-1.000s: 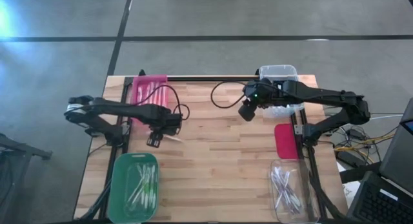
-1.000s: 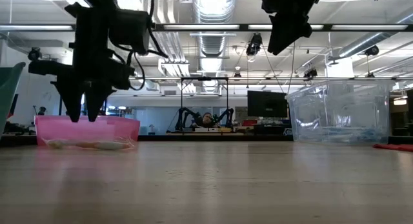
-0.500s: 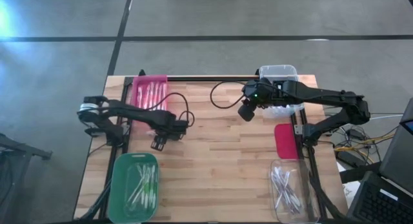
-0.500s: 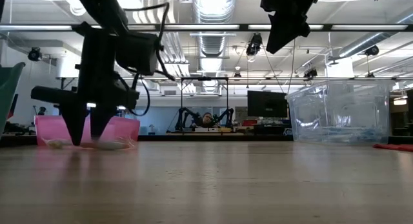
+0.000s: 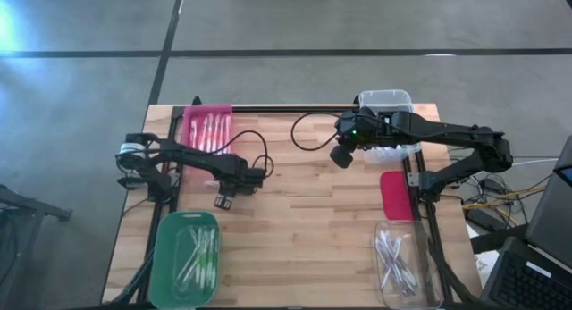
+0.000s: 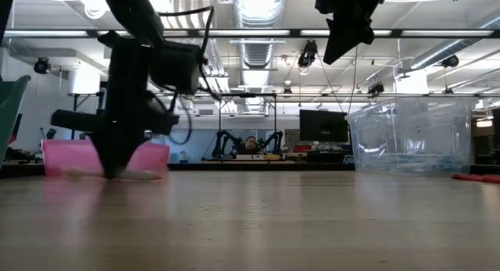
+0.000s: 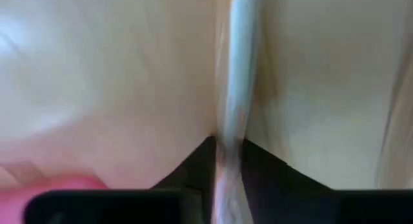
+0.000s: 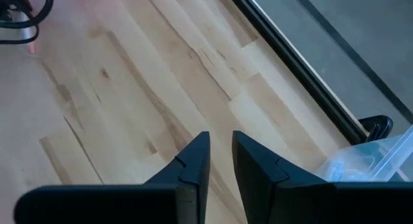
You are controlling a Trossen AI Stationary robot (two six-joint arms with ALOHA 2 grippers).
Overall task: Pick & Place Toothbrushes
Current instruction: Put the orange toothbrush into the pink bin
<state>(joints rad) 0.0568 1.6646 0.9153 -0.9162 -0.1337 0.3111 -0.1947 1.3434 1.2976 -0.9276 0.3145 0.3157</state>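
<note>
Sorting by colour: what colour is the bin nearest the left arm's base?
Pink bin, clearest in the high view.

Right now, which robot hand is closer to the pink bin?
Left. The left gripper is down at the table just beside the pink bin; the right gripper hangs high across the table by the clear bin.

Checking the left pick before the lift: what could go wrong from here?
1. The left gripper pinches one toothbrush at the table, gripping near the middle; it may swing or slip on lifting.
2. The fingers reach the wood; pressing lower could scrape it.
3. The right gripper waits empty, high near the clear bin.
</note>
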